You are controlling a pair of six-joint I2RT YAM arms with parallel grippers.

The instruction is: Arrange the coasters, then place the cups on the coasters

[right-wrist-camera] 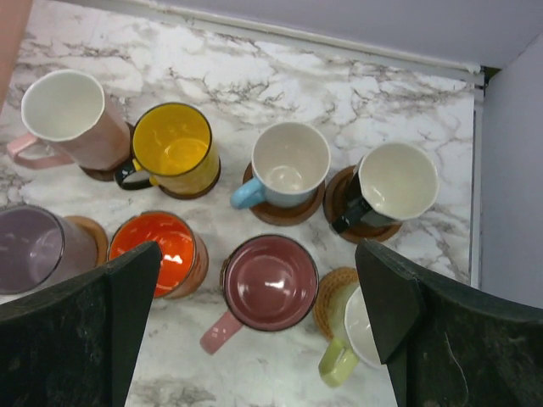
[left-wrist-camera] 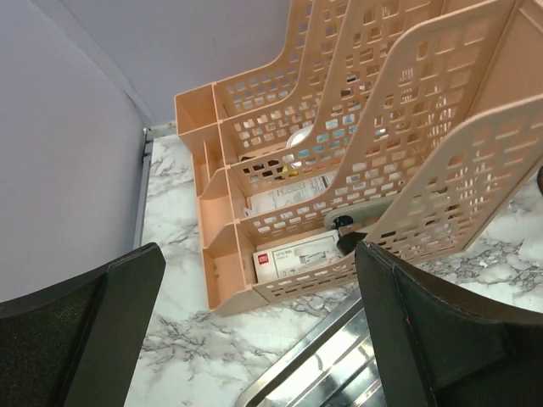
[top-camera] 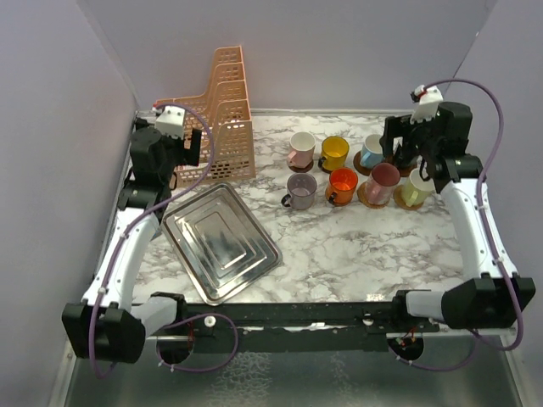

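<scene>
Eight cups (right-wrist-camera: 270, 284) stand in two rows of four at the far right of the desk (top-camera: 356, 246), each on a coaster (right-wrist-camera: 288, 214). The right claw (right-wrist-camera: 257, 259) hangs above them, jaws wide and holding nothing. The left claw (left-wrist-camera: 259, 254), also wide and empty, hangs at the far left, beside the peach rack (left-wrist-camera: 382, 127) and near the steel tray (top-camera: 221, 242).
</scene>
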